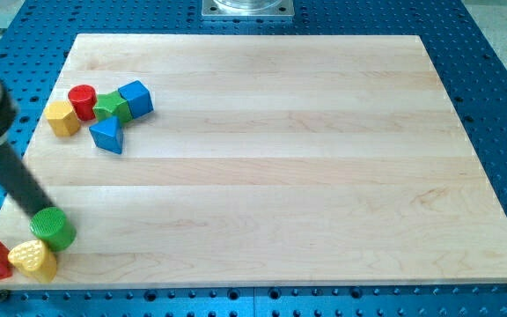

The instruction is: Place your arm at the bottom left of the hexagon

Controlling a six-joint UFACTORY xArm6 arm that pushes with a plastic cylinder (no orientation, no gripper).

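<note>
The tabletop (pixel 271 132) is pale wood with a smooth, faintly grained finish, and it lies on a blue perforated base (pixel 491 62) that looks like painted metal. The green cylinder (pixel 53 229) looks smooth and matt.

Your arm comes in from the view's left edge as a thick grey cylinder, blurred and cropped at the upper left. From it the dark rod (pixel 11 172) slants down toward the view's right and bottom, narrower than the cylinder above it. You cannot see my tip itself: the rod's lower end disappears near the view's lower left corner, so its exact resting place cannot be made out here.
</note>
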